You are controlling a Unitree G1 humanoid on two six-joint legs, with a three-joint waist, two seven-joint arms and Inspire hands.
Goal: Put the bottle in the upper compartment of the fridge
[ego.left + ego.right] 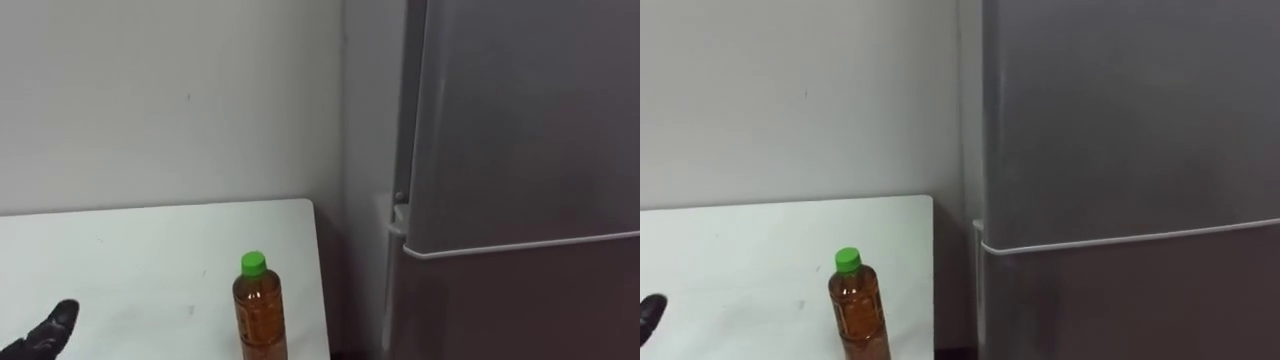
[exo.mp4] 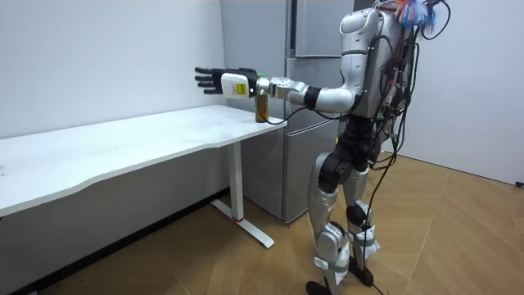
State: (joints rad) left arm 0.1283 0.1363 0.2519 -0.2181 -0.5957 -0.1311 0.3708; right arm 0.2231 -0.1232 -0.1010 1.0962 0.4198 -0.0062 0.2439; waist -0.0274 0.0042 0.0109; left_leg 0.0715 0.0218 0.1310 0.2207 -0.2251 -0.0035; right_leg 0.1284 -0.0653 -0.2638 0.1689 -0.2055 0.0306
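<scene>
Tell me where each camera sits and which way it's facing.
Left eye view: on the head, facing the table end, bottle, wall and fridge; left robot hand at lower left.
Right eye view: same scene from slightly right; hand tip at left edge.
Room view: across the room, whole robot beside the fridge, hand open over table.
All share the bottle.

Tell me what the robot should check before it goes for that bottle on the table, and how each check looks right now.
1. The bottle stands upright on the table, green cap on: ok.
2. The left hand is open, ready to grasp: ok.
3. The left hand is at the bottle: not ok; it is off to the bottle's left, apart from it.
4. The upper fridge door is open: not ok; it is shut.
5. There is free space inside the upper fridge: cannot tell; the door hides it.
</scene>
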